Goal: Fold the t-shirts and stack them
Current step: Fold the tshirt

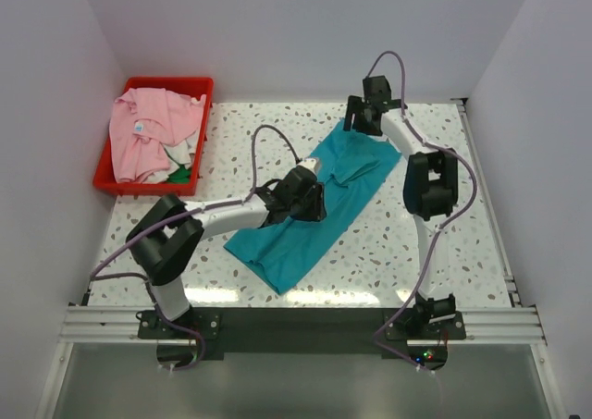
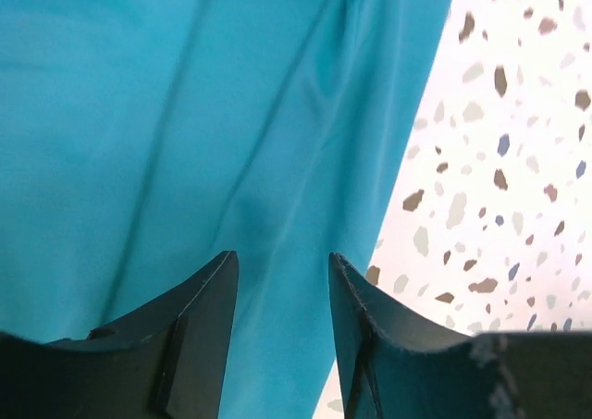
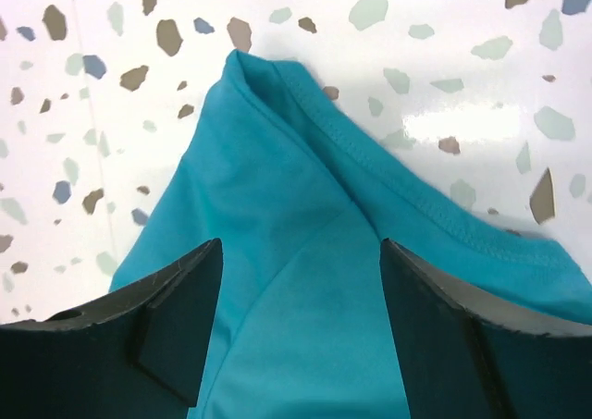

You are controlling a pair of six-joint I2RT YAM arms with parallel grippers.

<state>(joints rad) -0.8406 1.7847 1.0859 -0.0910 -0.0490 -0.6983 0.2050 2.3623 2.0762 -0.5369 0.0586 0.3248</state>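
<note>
While teal tee (image 1: 287, 248) lies below, L claw (image 2: 282, 262), R claw (image 3: 301, 245) gape.

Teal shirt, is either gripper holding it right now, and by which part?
Nothing is held: left gripper and right gripper are open over the teal shirt.

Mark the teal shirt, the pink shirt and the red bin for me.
teal shirt (image 1: 287, 248), top view, near end of the spread cloth.
pink shirt (image 1: 129, 151), top view, middle of the bunched cloth.
red bin (image 1: 176, 82), top view, far rim.
</note>
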